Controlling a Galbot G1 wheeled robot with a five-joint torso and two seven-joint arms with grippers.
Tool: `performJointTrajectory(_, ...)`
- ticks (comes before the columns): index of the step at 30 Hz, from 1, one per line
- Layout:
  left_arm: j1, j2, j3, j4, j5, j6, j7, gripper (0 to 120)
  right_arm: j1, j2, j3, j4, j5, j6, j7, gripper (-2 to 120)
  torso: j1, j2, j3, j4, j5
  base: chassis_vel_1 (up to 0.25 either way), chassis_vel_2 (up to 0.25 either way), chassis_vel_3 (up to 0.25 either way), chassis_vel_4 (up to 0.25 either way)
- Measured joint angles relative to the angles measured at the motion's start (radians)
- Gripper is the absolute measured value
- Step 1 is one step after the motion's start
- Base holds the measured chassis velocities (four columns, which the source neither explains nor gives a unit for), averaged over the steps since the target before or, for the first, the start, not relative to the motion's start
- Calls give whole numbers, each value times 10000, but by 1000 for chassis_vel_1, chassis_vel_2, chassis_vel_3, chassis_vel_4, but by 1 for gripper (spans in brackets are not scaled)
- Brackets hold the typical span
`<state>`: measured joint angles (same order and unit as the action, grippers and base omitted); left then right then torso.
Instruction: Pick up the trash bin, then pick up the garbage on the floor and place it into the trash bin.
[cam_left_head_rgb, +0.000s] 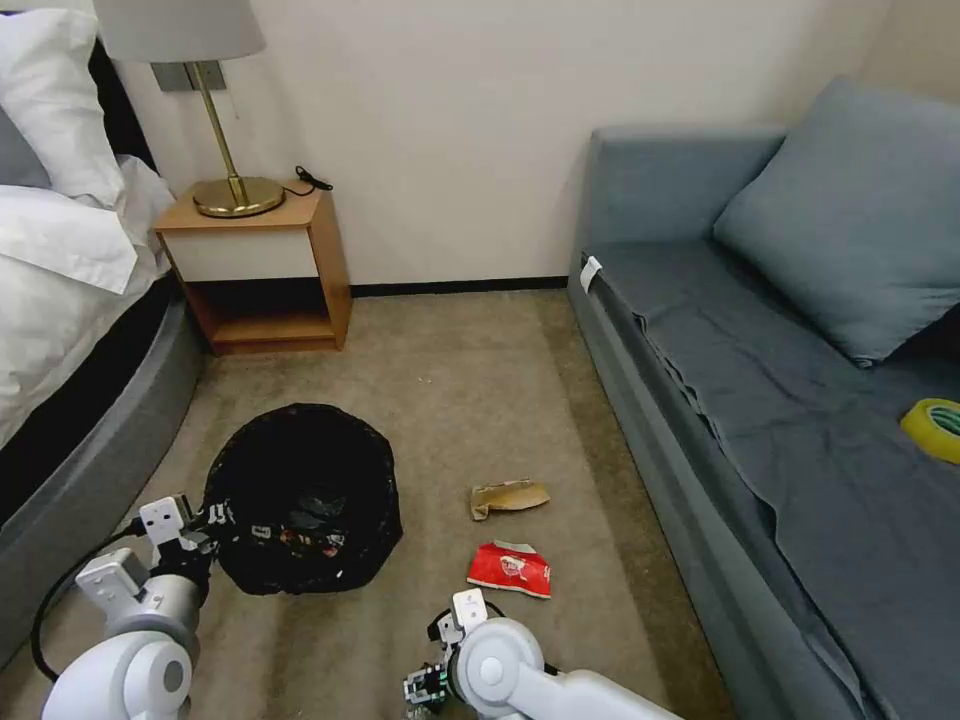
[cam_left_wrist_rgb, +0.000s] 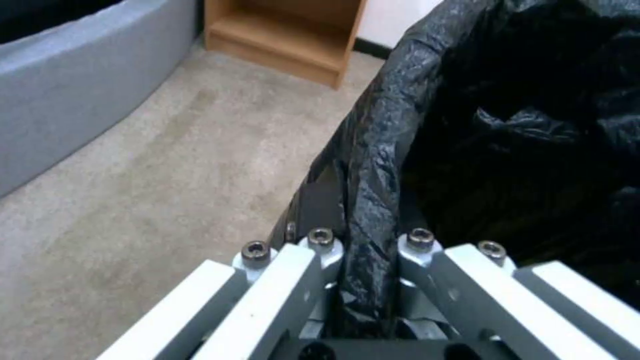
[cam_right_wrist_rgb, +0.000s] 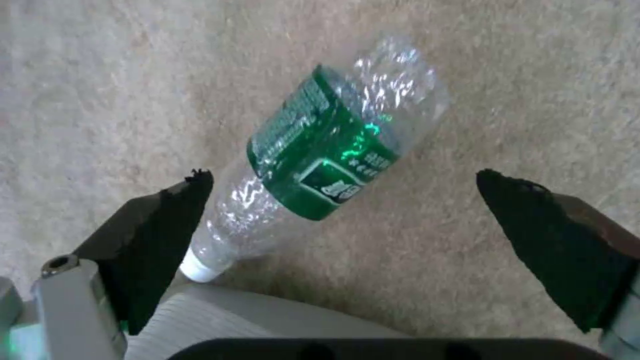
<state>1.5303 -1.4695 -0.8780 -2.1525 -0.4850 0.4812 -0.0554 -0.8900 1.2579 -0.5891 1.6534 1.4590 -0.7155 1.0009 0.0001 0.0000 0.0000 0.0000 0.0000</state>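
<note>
Step in hand: bin secured, litter collection under way; by my reckoning the bottle is the piece being gone for.
Left hand (cam_left_wrist_rgb: 370, 280): lower left of the head view, clenched on the bag-covered rim of the trash bin (cam_left_head_rgb: 300, 495); the wrist view shows the black liner pinched between its fingers.
Trash bin: lower left of centre, held up off the carpet, near the bed; something small lies inside.
Right hand (cam_right_wrist_rgb: 343, 200): bottom centre of the head view, released, jaws spread wide over the clear bottle (cam_right_wrist_rgb: 327, 155).
Bottle: lying on the carpet between the spread fingertips, not touched.
Other litter: red-and-white wrapper (cam_left_head_rgb: 510, 570) and tan paper scrap (cam_left_head_rgb: 508, 497) lie centre of the floor, near the sofa.
Next move calls for: lowering squarely across the bottle's body, closing gently since it looks thin and crushable, then carrying it to the bin's mouth.
</note>
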Motion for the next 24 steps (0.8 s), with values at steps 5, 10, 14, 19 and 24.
performJointTrajectory(5,70,-78,300,-360,132,-4,11,4,-33,149,-278,-440,-383,40,-330,100,-1,0,0,0,1,0,0,0,0)
performJointTrajectory(10,130,-108,426,-493,172,-58,43,4,-1,210,-514,-633,-538,74,-433,100,-1,0,0,0,1,0,0,0,0)
performJointTrajectory(14,204,-118,521,-565,212,-188,79,4,180,267,-641,-872,-693,185,-559,100,0,1,0,0,1,0,0,0,0)
performJointTrajectory(19,254,-128,575,-629,225,-256,119,4,511,397,-664,-1353,-786,280,-714,100,-1,0,0,0,0,0,0,0,0)
performJointTrajectory(24,247,-75,553,-635,212,-263,134,4,808,527,-753,-1789,-910,285,-865,100,0,0,0,0,0,0,0,0,0)
